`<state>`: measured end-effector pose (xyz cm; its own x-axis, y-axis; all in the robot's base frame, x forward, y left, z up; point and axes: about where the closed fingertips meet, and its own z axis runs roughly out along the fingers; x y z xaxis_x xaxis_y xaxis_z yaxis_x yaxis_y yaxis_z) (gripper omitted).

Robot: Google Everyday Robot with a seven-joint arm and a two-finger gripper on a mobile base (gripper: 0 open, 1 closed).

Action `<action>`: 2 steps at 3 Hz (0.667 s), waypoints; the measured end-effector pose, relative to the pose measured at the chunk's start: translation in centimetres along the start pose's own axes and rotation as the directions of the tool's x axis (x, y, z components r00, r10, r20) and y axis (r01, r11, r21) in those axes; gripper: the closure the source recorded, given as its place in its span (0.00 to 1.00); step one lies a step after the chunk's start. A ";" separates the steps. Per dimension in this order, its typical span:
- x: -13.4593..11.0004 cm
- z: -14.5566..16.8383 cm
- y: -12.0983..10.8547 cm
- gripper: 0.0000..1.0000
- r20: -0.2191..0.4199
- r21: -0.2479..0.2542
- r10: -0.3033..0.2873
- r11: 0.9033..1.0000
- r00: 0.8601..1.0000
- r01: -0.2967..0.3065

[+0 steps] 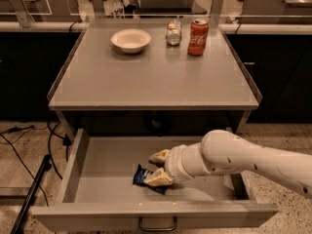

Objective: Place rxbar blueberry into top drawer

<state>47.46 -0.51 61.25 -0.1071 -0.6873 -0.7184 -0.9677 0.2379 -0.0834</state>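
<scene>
Item: snack bar (141, 175), dark blue wrapper, lying flat on the floor of the open top drawer (69, 169), near the middle and towards the front panel. Step in hand: release, judged all but complete, since the bar is inside the drawer and appears to rest on its floor. Pincer (148, 169): inside the drawer, just right of the bar, fingers spread; the near finger (157, 178) overlaps the bar's right end, whether touching cannot be told, while the far finger (160, 156) stands apart from it. Nothing is pinched between them. Arm (243, 160): white, enters from the right edge, reaches low and nearly level over the drawer's right wall, wrist pointing left. Next move calls for: lifting the pincer straight up and back to the right without dragging the wrapper, clearing the counter (151, 82) edge overhead. Also present, on the counter's far side: white bowl (130, 39), silver can (173, 32), red soda can (198, 36). Drawer handle (157, 225): front centre.
</scene>
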 end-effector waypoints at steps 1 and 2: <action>0.0 0.0 0.0 0.00 0.000 0.000 0.000 1.000 1.000 0.000; 0.0 0.0 0.0 0.00 0.000 0.000 0.000 1.000 1.000 0.000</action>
